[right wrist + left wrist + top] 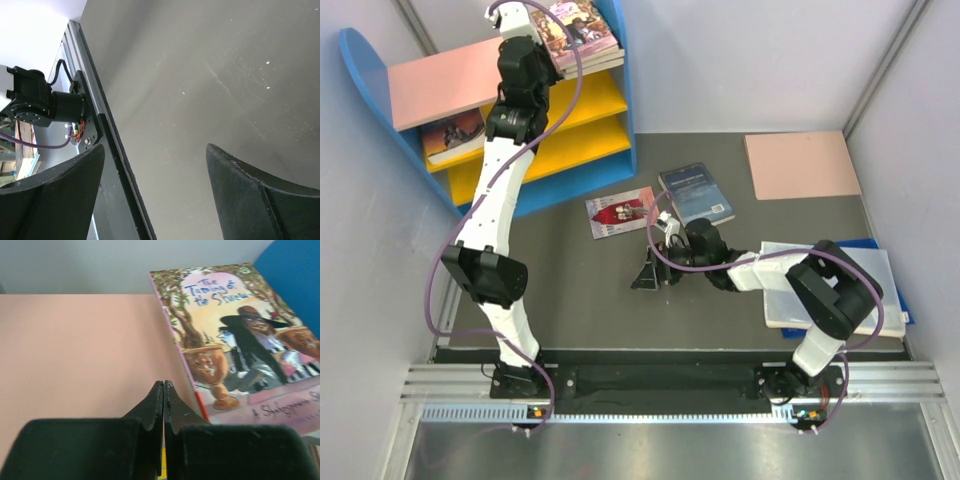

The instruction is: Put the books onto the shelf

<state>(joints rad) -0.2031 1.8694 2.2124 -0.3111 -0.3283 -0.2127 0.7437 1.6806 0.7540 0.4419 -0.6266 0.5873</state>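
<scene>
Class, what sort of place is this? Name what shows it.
Probably a robot test cell: plain walls box in the table, and the left arm and right arm are bolted to a metal rail.

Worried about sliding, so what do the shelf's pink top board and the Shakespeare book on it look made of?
The pink top board looks like painted or laminated wood, possibly plastic: flat, even colour, matte, no glare. The book looks like a paperback with a printed card cover, perhaps slightly satin: thin edge, full-colour illustration.
</scene>
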